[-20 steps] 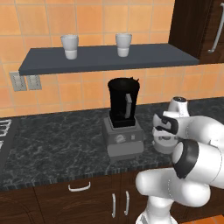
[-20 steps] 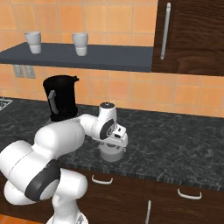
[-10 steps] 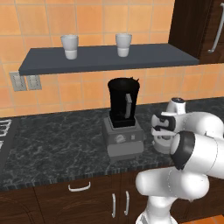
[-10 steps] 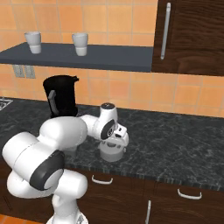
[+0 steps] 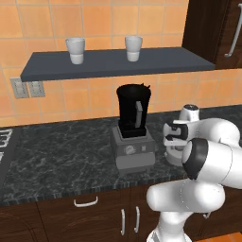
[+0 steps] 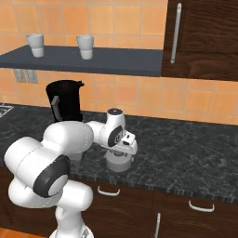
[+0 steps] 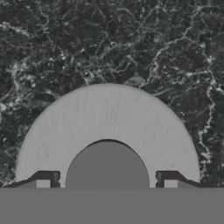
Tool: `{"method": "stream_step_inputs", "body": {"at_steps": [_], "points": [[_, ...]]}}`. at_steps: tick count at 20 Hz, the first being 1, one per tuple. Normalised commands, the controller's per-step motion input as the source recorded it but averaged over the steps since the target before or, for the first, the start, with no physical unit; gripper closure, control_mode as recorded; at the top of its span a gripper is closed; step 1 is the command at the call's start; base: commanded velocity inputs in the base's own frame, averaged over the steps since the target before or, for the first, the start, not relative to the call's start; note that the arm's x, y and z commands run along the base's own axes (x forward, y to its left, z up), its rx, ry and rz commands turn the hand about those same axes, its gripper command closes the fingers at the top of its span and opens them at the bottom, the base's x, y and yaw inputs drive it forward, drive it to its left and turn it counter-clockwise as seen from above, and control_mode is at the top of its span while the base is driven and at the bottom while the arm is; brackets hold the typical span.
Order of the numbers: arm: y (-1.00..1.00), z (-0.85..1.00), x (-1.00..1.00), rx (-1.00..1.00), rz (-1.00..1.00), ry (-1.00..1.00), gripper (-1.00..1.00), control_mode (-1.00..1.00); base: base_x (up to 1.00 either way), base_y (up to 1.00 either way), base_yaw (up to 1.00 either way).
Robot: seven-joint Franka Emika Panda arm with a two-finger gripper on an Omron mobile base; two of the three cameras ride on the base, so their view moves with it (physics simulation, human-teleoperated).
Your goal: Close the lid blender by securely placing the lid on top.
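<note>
Grey lid (image 7: 107,131) lies on the counter (image 7: 65,43) directly under the jaws, which straddle its knob (image 7: 107,168), apparently spread; nothing lifted, blender (image 5: 133,113) uncovered.

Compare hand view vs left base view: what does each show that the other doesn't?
Hand view alone: the lid's darker centre knob seen from straight above, with a fingertip on either side of it.
Left base view alone: the blender with its jar open, two white cups on the shelf, the wall outlet, cabinet doors.
Both: the lid lying on the dark counter, gripper directly above it.
</note>
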Motion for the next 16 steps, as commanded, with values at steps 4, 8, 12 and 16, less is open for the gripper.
{"method": "stream_step_inputs", "body": {"at_steps": [4, 8, 12, 16], "points": [[0.00, 0.00, 0.00, 0.00, 0.00, 0.00, 1.00, -1.00, 0.00, 0.00, 0.00], [0.00, 0.00, 0.00, 0.00, 0.00, 0.00, 1.00, -1.00, 0.00, 0.00, 0.00], [-0.08, 0.31, -0.27, 0.01, 0.00, -0.03, 1.00, -1.00, 0.00, 0.00, 0.00], [-0.21, 1.00, -0.53, 0.06, -0.01, -0.25, 1.00, -1.00, 0.00, 0.00, 0.00]]}}
